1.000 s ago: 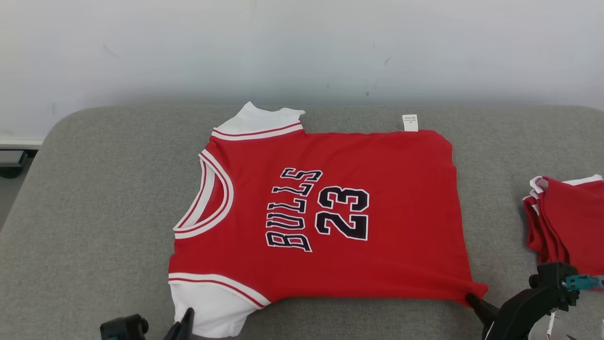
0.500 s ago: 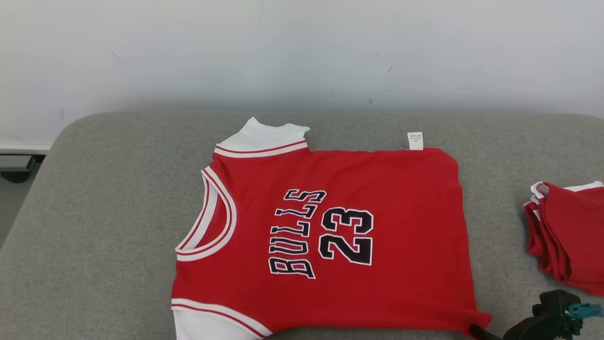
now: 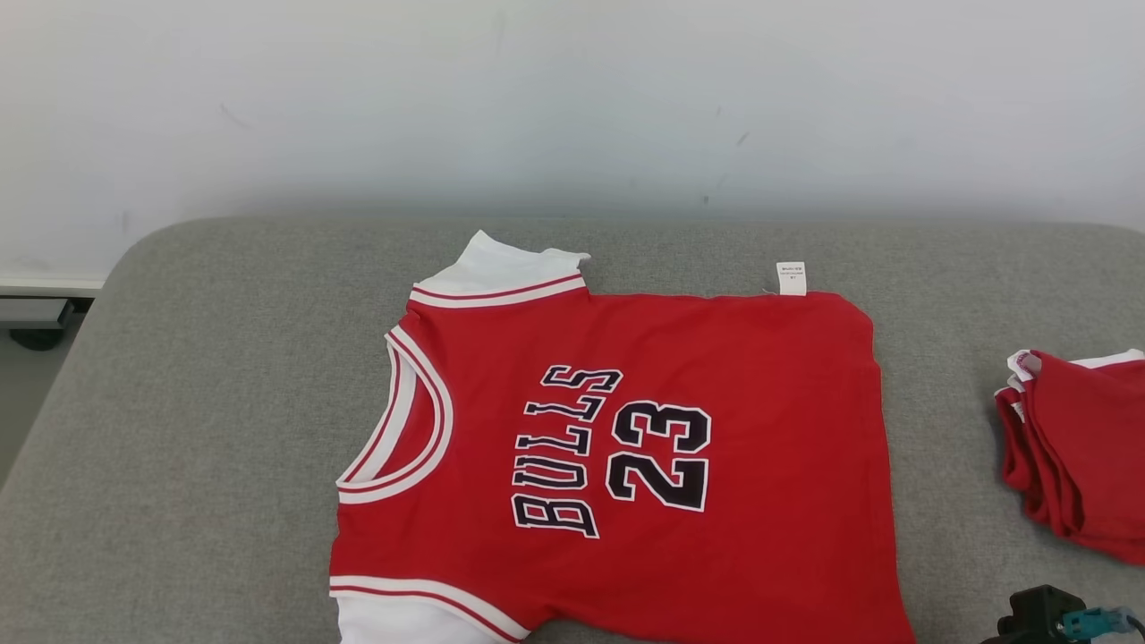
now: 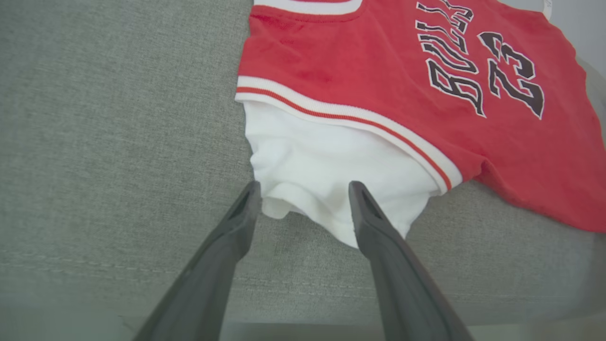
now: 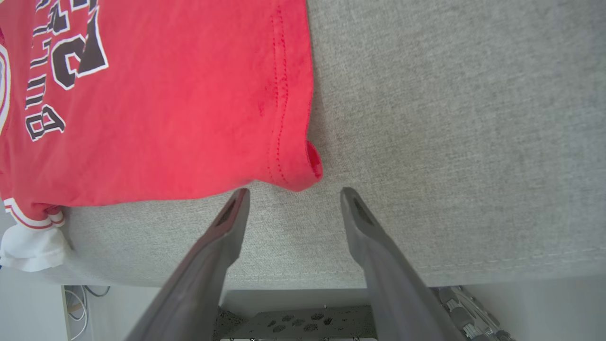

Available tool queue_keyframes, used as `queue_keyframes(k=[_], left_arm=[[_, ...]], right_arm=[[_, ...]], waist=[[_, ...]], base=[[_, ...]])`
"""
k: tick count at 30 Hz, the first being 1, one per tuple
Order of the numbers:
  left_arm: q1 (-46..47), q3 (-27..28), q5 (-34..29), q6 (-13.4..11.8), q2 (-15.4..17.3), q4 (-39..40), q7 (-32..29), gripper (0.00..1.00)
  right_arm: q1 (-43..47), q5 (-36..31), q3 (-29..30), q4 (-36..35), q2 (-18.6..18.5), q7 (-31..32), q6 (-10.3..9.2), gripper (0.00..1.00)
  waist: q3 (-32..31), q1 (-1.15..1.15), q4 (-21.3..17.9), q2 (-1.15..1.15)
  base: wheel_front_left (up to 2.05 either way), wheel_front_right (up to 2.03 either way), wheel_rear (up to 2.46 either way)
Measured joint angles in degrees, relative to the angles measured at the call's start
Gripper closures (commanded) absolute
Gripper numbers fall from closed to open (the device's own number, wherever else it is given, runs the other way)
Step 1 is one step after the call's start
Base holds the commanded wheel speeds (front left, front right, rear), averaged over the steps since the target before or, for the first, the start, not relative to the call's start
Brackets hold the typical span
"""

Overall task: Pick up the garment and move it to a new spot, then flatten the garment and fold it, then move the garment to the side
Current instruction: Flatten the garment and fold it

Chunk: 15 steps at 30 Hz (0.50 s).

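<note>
Standing wide, the left fingers [image 4: 234,237] are flanking the white sleeve edge [image 4: 307,194] of the red fabric jersey [image 4: 355,61]. The right fingers [image 5: 222,237] are gaping wide, just short of its hem corner [image 5: 298,175].

Left hand [image 4: 304,189] is holding its two fingers [image 4: 227,246] spread wide; right hand [image 5: 294,192] is holding its own equally wide.

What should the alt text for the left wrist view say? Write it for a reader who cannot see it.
The open left gripper has its two dark fingers on either side of the white sleeve edge of a red jersey printed BULLS 23. The jersey lies spread on a grey cushioned surface.
</note>
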State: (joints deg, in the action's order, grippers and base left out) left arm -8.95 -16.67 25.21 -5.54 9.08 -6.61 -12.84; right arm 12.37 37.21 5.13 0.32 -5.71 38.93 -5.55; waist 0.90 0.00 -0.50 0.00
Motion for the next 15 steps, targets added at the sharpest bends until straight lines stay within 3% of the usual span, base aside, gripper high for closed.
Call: queue_keyframes(k=[9,15], left_arm=[[0.1,2.6,-0.5,-0.5,0.6,1.4,1.1,0.00],[2.9,6.2,-1.0,-0.5,0.3,4.8,7.4,0.00]], right_arm=[[0.7,-3.7,0.6,-1.0,-1.7,-0.1,-0.56,0.00],[1.1,-8.9,2.5,-3.5,-2.0,-4.4,-1.12,0.00]], waist=[[-0.1,0.00,0.4,0.01],[-1.3,0.00,0.7,0.00]], base=[[0.00,0.00,0.00],[0.00,0.00,0.00]])
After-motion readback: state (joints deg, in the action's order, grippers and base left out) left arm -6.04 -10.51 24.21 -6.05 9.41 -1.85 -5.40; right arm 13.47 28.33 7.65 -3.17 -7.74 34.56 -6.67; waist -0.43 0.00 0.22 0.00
